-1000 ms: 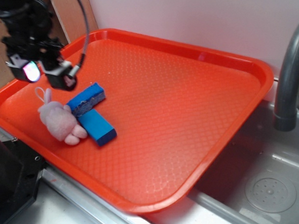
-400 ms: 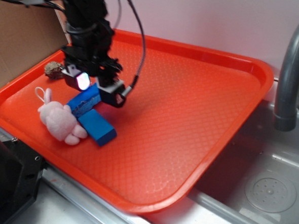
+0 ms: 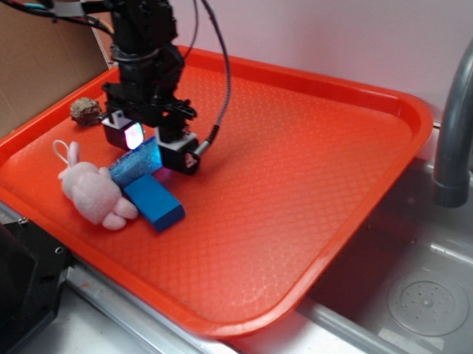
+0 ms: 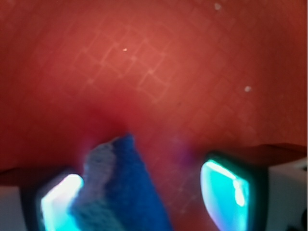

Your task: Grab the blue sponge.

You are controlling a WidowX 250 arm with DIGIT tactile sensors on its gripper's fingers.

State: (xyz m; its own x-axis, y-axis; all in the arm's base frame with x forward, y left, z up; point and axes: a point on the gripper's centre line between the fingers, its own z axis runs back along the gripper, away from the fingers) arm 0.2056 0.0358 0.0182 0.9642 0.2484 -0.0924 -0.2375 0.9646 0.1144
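Your end effector [image 3: 151, 142] is low over the sponge [image 3: 136, 162].
Fingers spread, sponge end between them, against one pad [image 4: 60, 202].

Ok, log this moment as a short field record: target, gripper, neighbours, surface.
target: blue sponge, grey scouring layer visible, one end between the fingers
gripper: gripper open, straddling the sponge; one finger touches it, the other stands apart
neighbours: pink plush and blue block beside the sponge; small brown lump further back
surface: orange tray
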